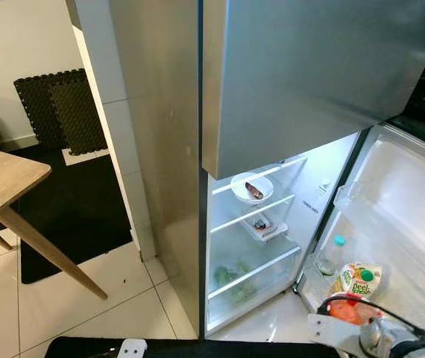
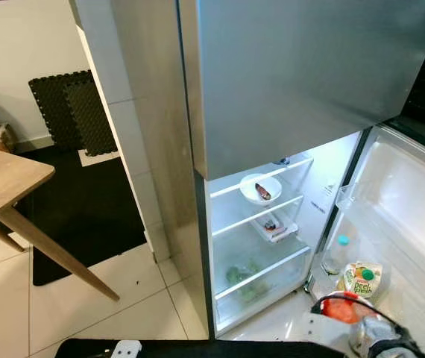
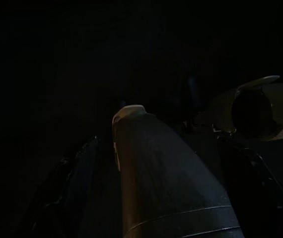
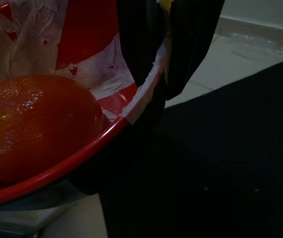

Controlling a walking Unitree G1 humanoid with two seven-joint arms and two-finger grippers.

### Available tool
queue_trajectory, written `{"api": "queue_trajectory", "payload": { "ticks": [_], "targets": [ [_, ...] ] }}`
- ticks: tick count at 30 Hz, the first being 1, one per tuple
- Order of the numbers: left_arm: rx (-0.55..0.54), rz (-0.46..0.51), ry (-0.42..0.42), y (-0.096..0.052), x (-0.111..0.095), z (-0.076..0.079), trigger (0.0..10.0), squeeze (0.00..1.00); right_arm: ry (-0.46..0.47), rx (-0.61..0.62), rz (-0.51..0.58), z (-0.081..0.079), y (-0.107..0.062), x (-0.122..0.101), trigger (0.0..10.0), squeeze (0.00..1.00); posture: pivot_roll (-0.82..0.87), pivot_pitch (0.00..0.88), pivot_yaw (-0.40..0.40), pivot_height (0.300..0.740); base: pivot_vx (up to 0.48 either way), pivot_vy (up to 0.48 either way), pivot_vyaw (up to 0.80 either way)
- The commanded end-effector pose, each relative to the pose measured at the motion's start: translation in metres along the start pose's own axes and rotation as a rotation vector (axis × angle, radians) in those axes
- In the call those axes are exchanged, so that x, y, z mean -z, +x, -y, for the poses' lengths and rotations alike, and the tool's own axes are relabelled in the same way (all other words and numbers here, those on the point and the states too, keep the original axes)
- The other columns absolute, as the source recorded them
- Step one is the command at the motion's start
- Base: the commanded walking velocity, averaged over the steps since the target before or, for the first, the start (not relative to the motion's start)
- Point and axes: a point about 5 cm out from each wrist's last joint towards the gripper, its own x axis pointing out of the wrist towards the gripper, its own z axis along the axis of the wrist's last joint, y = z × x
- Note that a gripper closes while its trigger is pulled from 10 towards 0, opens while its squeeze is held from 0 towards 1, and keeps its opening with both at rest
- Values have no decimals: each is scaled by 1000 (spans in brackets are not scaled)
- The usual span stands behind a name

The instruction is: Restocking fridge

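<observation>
While the right pincer (image 4: 154, 74) pinches the red bowl (image 4: 82, 148) rim, tomato (image 4: 32, 124) inside | "peel fresh" carton (image 1: 360, 280) at five o'clock in fridge door (image 1: 414, 216) | left pincer: cannot tell

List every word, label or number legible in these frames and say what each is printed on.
"peel fresh": on the juice carton standing in the fridge door shelf.
Small dark print on the fridge's inner wall: too small to read.
Label on the packet on the middle shelf: too blurred to read.
</observation>
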Motion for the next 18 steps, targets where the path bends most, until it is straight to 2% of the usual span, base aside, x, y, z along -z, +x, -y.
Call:
{"api": "queue_trajectory", "payload": {
  "ticks": [1,3,4,8,9,12,13,16,18],
  "targets": [
    [-22,-12,17,-3,1,-8,10000,0,1,45,24,-4,3,-6,10000,0,-64,0,-2,740,0,0,0],
    [-23,-10,19,-3,0,-8,10000,0,58,64,58,-14,8,-12,10000,0,-64,0,0,740,0,0,0],
    [-23,-10,19,-3,0,-8,10000,0,58,64,58,-14,8,-12,10000,0,-64,0,0,740,0,0,0],
    [-25,-7,25,-3,0,-8,10000,0,115,43,130,-43,19,-27,10000,0,-61,0,2,740,0,0,0],
    [-25,-7,25,-3,0,-8,10000,0,115,43,130,-43,19,-27,10000,0,-61,0,2,740,0,0,0],
    [-24,-11,33,-3,0,-8,10000,0,89,7,131,-66,24,-31,10000,0,-57,0,3,740,0,0,0],
    [-24,-11,33,-3,0,-8,10000,0,89,7,131,-66,24,-31,10000,0,-57,0,3,740,0,0,0],
    [-19,-13,31,-3,0,-7,10000,0,86,-8,128,-79,27,-33,10000,0,-55,0,6,740,0,0,0],
    [-19,-14,31,-2,0,-7,10000,0,107,-5,131,-80,28,-33,10000,0,-55,0,8,740,0,0,0]
  ]
}}
